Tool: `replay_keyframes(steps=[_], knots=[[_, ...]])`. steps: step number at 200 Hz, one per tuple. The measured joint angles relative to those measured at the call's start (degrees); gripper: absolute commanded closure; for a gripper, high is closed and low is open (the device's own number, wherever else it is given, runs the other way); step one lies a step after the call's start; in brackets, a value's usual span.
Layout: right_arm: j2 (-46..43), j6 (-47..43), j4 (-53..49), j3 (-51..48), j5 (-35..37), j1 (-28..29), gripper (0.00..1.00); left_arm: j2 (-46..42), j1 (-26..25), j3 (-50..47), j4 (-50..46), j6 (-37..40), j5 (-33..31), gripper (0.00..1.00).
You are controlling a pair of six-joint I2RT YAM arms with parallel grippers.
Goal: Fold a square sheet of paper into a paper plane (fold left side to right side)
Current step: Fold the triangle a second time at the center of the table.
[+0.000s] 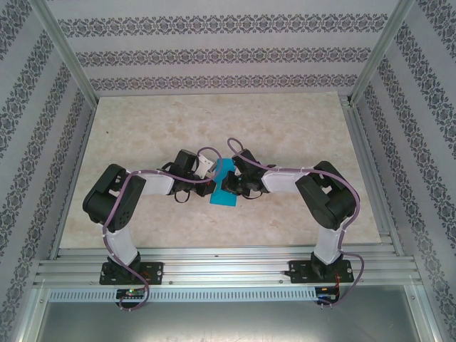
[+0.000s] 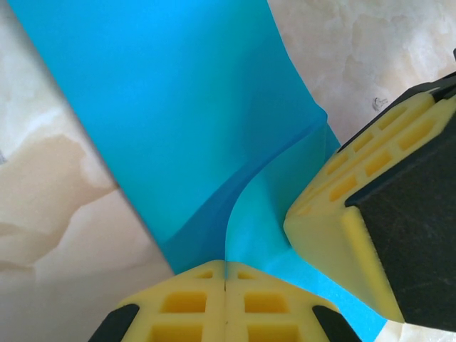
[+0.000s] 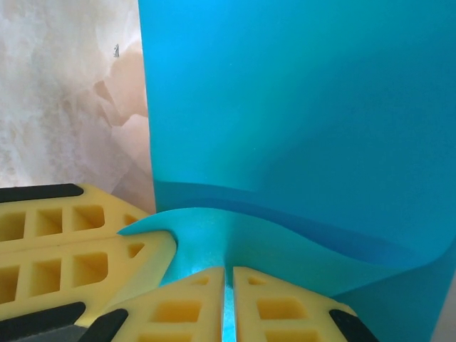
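The square sheet of paper (image 1: 224,187) is bright cyan-blue and lies mid-table between the two arms, one edge raised off the surface. In the left wrist view the sheet (image 2: 164,107) curls up to my left gripper (image 2: 226,263), whose yellow pads are pressed together on its edge. The right gripper's fingers (image 2: 342,206) sit close beside it on the same raised part. From the right wrist, the sheet (image 3: 299,92) bends up into my right gripper (image 3: 229,269), slightly open at the paper edge with a thin blue strip between the pads. The left gripper's fingers (image 3: 71,246) touch the lifted corner at the left.
The marble-patterned table (image 1: 142,135) is bounded by patterned walls and metal frame posts. An aluminium rail (image 1: 228,267) with both arm bases runs along the near edge. Both arms bend inward, their wrists meeting at the sheet.
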Motion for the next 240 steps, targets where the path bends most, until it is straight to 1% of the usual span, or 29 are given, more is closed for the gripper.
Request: replay_keyframes(steps=[117, 127, 137, 143, 153, 172, 191, 211, 240], knots=[[0.7, 0.0, 0.4, 0.0, -0.3, 0.0, 0.88, 0.0, 0.0, 0.0, 0.0, 0.0, -0.5, 1.0], [0.8, 0.0, 0.4, 0.0, -0.4, 0.0, 0.88, 0.0, 0.0, 0.0, 0.1, -0.1, -0.4, 0.96], [0.8, 0.0, 0.4, 0.0, -0.4, 0.0, 0.88, -0.1, 0.0, -0.1, 0.2, -0.1, -0.4, 0.86], [0.8, 0.0, 0.3, 0.0, -0.4, 0.0, 0.88, -0.2, 0.0, -0.2, 0.3, -0.2, -0.5, 0.82], [0.9, 0.0, 0.3, 0.0, -0.4, 0.0, 0.88, -0.9, 0.0, -0.8, 0.4, -0.6, -0.6, 0.78], [0.9, 0.0, 0.3, 0.0, -0.4, 0.0, 0.88, -4.0, 0.2, -2.3, 0.3, -1.8, -1.2, 0.75], [0.9, -0.1, 0.2, 0.0, -0.4, 0.0, 0.88, -9.0, 0.9, -3.9, 0.5, -3.4, -1.3, 0.75], [0.9, -0.2, 0.2, 0.0, -0.4, 0.0, 0.88, -13.7, 1.6, -5.5, 0.9, -5.6, -0.6, 0.8], [0.9, -0.2, 0.2, 0.0, -0.4, 0.0, 0.88, -15.7, 1.7, -7.5, 1.6, -9.0, 2.4, 0.85]])
